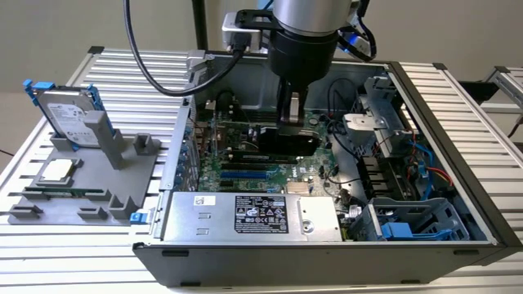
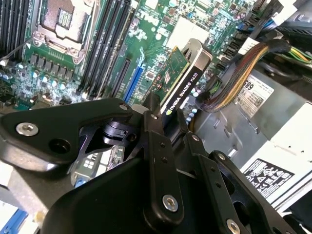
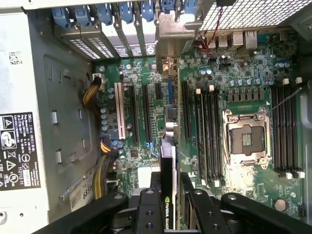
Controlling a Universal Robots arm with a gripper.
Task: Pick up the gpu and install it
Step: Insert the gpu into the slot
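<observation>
The hand (image 1: 290, 122) grips the gpu (image 1: 288, 139) on edge, fingers (image 3: 192, 207) clamped on both faces, above the motherboard (image 1: 245, 165) inside the open computer case (image 1: 457, 202), at 12 o'clock from the power supply (image 1: 253, 215).

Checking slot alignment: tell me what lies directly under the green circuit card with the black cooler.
The green circuit card with the black cooler, clamped in the black gripper, hangs over the green motherboard and its long black expansion slots. The slot directly beneath its edge is covered by the card.

Pincer (image 1: 292, 116) gripping gpu (image 1: 286, 141) above motherboard (image 1: 245, 168) inside case (image 1: 457, 202)
</observation>
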